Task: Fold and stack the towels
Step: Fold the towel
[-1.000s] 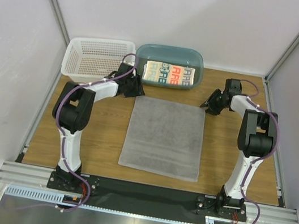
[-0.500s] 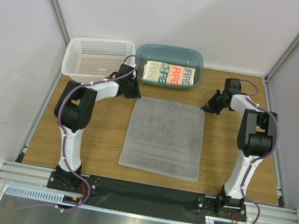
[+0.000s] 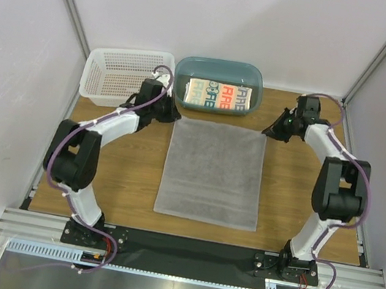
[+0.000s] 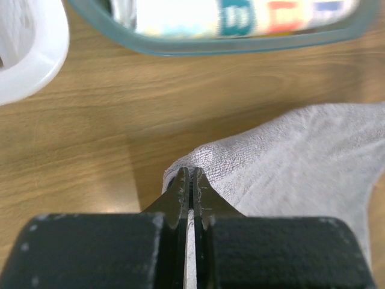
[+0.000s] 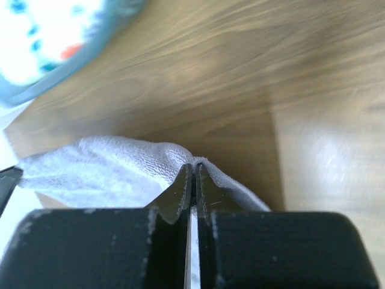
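1. Top view: the teal tub (image 3: pixel 222 65) sits at the far edge of the tabletop (image 3: pixel 121 177). The folded white printed towel (image 3: pixel 219 97) lies inside it.
2. The white basket (image 3: pixel 130 53) stands just beside the tub on its left.
3. The grey towel (image 3: pixel 212 174) is spread out on the near side of the tub. Its far edge, lifted off the table, runs close along the tub's front wall.
4. The left pincer (image 3: pixel 173 117) is at the towel corner below the tub's left end. The right pincer (image 3: pixel 267 132) is at the corner below the tub's right end.
5. Left wrist view: the left pincer (image 4: pixel 191 176) has its jaws pressed together, and a peak of grey towel (image 4: pixel 289 162) is pinched between the tips. The cloth is drawn up into a small ridge there and falls away to the right.
6. The tub's rim (image 4: pixel 240 46) crosses the top of this view, with bare wood between it and the pinched corner. The basket's edge (image 4: pixel 30 66) shows at the upper left.
7. Right wrist view: the right pincer (image 5: pixel 194 170) is likewise closed tight on a raised fold of the grey towel (image 5: pixel 102 171), which trails off to the left.
8. The tub (image 5: pixel 60 71) is blurred at the upper left, apart from the gripped corner. The printed towel (image 5: pixel 36 36) is visible inside it.
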